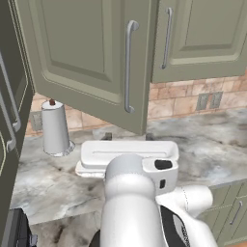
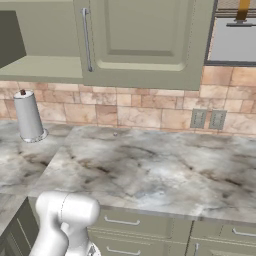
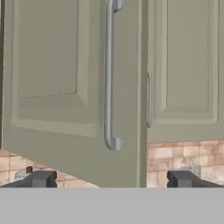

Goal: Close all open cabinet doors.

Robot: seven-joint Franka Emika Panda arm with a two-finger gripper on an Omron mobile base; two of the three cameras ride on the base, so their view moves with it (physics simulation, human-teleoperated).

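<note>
Pointing at the wall cabinets, the two-finger dark gripper had its fingers spread wide apart, with nothing between them. Just beyond it hung the open sage grey-green cabinet door, with a recessed centre panel and a long vertical silver bar handle, swung out over the marbled grey stone counter. Beside it, the closed grey-green cabinet door sat flush. Farther back, a white paper towel roll stood upright near the tan brick backsplash.
</note>
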